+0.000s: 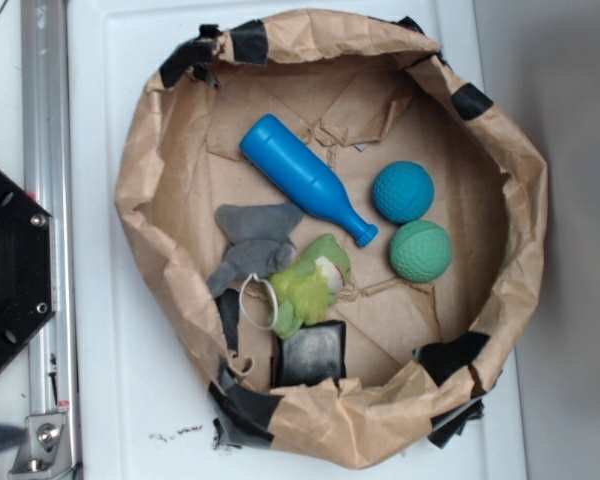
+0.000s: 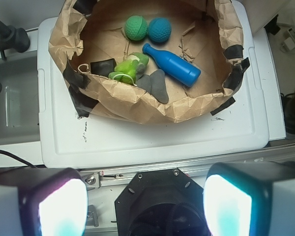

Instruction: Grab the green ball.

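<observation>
The green ball is sea-green and dimpled. It lies on the right side of a brown paper nest, touching a teal-blue ball. In the wrist view the green ball sits at the far end of the paper nest, left of the teal-blue ball. My gripper hangs high above the robot base, well short of the nest. It is open, with two pale fingertips wide apart and nothing between them. The exterior view does not show the gripper.
Inside the nest lie a blue bottle, a grey cloth, a fuzzy yellow-green plush toy and a black block. The nest stands on a white lid. The black robot base and a metal rail are at left.
</observation>
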Controlling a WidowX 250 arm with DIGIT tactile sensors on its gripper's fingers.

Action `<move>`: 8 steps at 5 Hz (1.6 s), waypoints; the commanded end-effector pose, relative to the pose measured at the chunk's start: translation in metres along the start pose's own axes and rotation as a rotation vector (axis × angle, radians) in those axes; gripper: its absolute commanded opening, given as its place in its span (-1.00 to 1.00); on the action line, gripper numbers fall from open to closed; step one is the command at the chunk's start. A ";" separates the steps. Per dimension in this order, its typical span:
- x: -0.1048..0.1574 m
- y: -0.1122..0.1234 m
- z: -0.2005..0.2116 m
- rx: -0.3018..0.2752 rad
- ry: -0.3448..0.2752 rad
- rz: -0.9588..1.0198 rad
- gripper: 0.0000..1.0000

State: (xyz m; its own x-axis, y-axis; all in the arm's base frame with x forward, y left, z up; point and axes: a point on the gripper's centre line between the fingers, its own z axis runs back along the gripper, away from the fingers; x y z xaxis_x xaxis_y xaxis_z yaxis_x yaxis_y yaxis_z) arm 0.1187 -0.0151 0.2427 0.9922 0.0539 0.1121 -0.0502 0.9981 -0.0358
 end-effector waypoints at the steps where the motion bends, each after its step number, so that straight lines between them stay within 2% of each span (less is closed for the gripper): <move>1: 0.000 0.000 0.000 0.000 0.000 0.000 1.00; 2: 0.046 0.006 -0.039 0.228 -0.099 0.027 1.00; 3: 0.095 0.007 -0.061 0.234 -0.143 -0.031 1.00; 4: 0.141 0.006 -0.100 0.302 -0.230 -0.171 1.00; 5: 0.169 -0.003 -0.152 0.271 -0.176 -0.333 1.00; 6: 0.186 -0.012 -0.189 0.265 -0.156 -0.430 1.00; 7: 0.193 -0.011 -0.212 0.156 -0.150 -0.493 1.00; 8: 0.188 -0.016 -0.220 0.066 -0.192 -0.560 1.00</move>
State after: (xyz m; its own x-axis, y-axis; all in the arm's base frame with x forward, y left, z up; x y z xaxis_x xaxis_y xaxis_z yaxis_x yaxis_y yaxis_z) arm 0.3317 -0.0206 0.0377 0.8322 -0.4928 0.2541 0.4740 0.8701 0.1348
